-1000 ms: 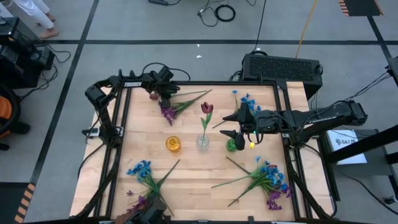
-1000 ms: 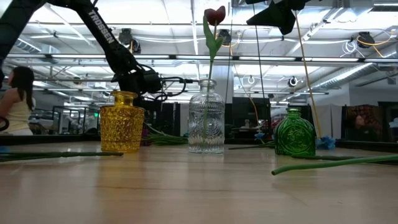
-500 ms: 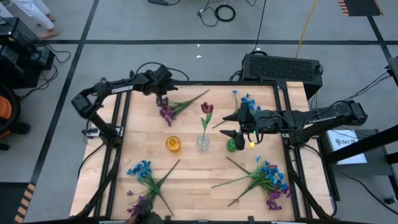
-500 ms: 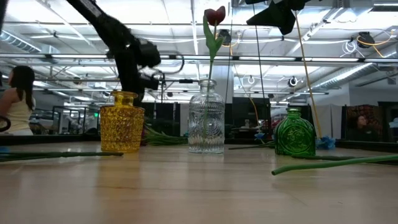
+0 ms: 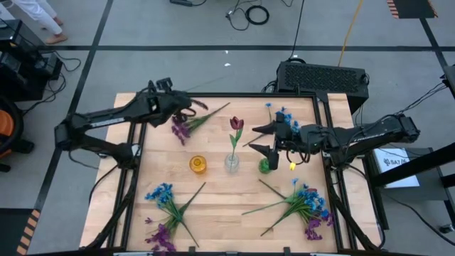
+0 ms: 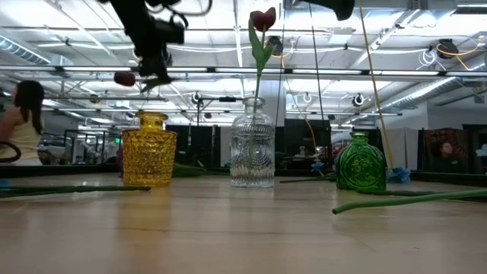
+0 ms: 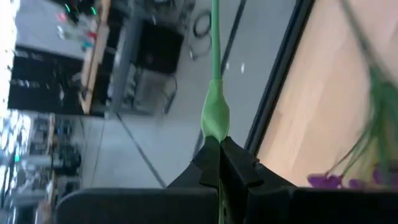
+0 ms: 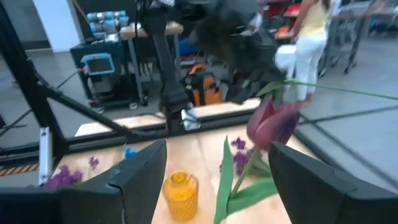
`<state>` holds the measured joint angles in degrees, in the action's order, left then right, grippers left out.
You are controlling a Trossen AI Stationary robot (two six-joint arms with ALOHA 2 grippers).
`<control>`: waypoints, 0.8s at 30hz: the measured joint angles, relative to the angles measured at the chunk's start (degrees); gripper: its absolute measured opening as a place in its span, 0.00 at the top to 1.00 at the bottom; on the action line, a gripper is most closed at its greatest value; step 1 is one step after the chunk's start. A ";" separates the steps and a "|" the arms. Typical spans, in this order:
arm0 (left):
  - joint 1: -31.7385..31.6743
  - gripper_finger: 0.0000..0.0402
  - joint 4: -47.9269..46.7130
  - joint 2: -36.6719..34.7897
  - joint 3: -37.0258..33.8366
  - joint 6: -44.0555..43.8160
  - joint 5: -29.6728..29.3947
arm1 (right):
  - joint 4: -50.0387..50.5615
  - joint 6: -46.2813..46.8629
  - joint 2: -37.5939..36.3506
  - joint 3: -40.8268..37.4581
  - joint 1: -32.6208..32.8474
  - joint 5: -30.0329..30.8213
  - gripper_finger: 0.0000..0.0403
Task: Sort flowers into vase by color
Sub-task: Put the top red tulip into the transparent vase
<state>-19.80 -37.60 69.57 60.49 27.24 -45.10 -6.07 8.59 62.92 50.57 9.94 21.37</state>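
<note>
Around the wooden table, grey floor. A black perforated case sits just beyond its far edge, a coiled cable lies farther out. Over in the low view, a standing person at the left, bright strip lights overhead. The same person in white trousers stands behind, and an orange bag is in there too.

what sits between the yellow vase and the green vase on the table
The clear glass vase holding one dark red flower stands between the yellow vase and green vase, in both high and low views.

The stem held by the left gripper runs past the frame's edge
</note>
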 joint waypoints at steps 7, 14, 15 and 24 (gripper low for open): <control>10.25 1.00 -3.25 -5.08 0.00 -4.32 -2.36 | -4.63 -4.07 0.00 1.04 4.32 2.99 0.32; 24.36 1.00 -4.22 -5.77 0.00 -5.51 -10.61 | -4.23 -10.12 0.04 5.49 10.86 11.89 0.32; 26.04 1.00 -4.13 -5.60 0.00 -5.51 -12.27 | -4.00 -11.05 0.33 6.31 11.66 13.50 0.32; 35.11 1.00 -0.62 -5.47 2.20 -5.19 -22.97 | 0.66 -20.91 11.95 21.51 12.36 25.01 0.32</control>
<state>15.31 -38.22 64.10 62.69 22.05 -68.08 -5.41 -12.32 74.87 72.08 22.30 46.39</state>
